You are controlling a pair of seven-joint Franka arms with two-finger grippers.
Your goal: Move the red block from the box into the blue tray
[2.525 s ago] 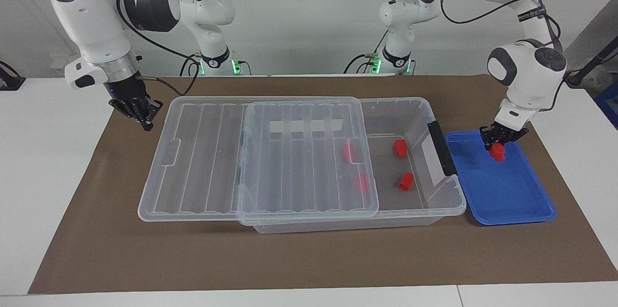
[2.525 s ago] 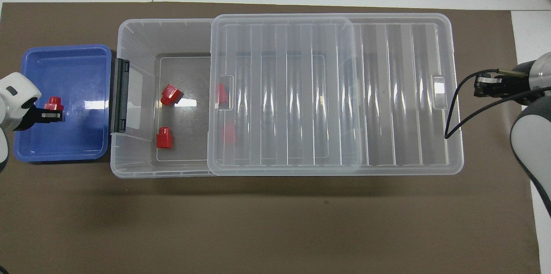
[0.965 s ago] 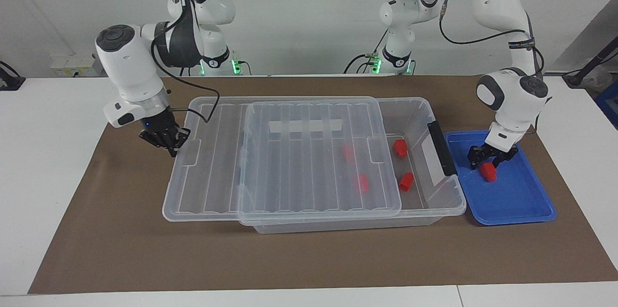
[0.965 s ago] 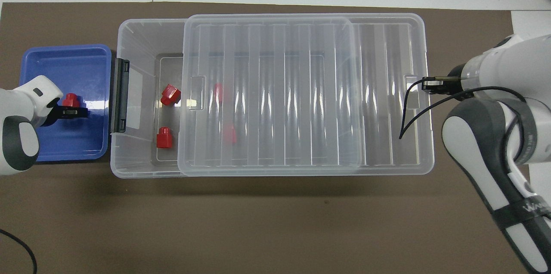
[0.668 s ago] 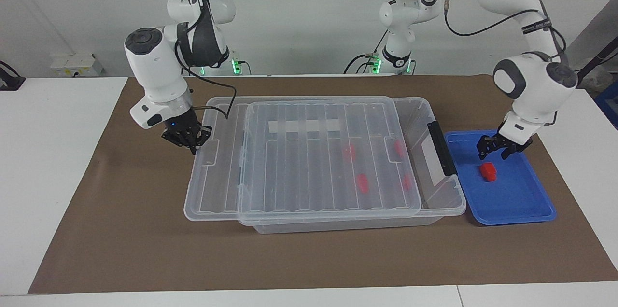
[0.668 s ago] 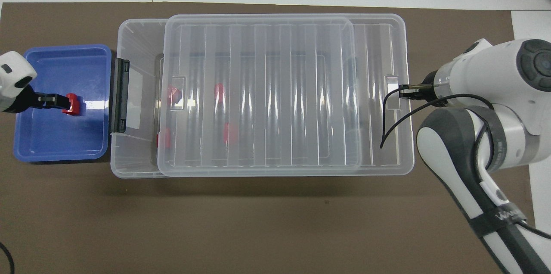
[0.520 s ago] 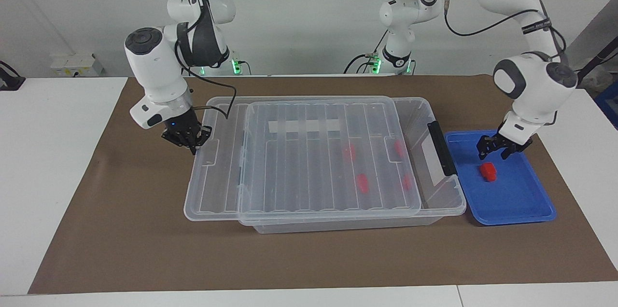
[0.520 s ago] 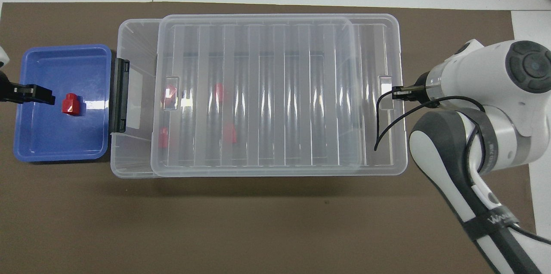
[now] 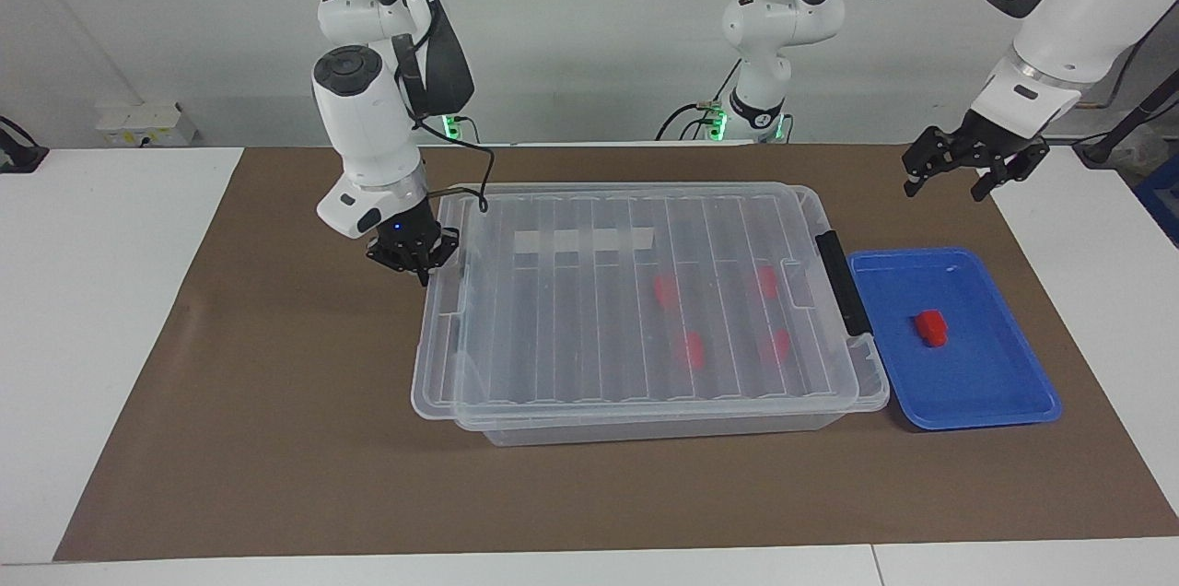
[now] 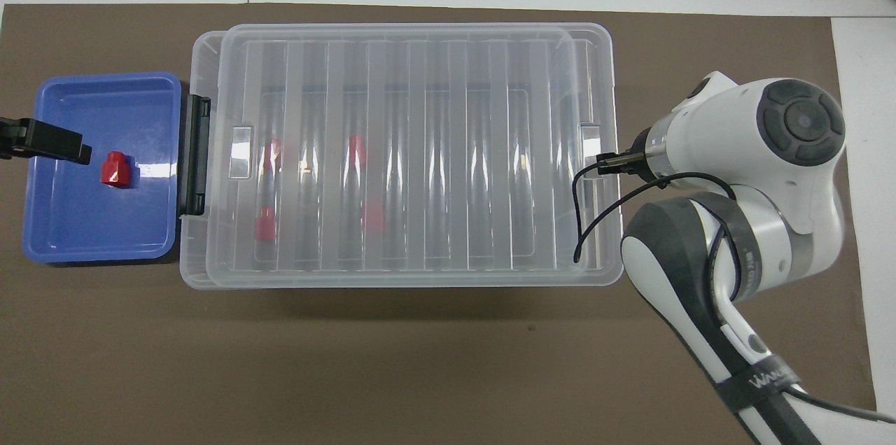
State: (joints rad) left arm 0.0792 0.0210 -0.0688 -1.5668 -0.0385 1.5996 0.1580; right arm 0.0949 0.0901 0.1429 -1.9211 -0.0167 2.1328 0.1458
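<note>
The box (image 9: pixel 645 411) and its ribbed lid (image 9: pixel 636 310) look like clear glossy plastic. The blue tray (image 9: pixel 986 406) is shiny plastic. The brown mat (image 9: pixel 276 475) looks matt, like paper.

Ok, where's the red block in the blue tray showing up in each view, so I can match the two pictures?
Facing view: red block lies on the blue tray, at picture right.
Overhead view: red block lies on the blue tray, at picture left.
Shared landmark: the box's black handle, beside the tray.
</note>
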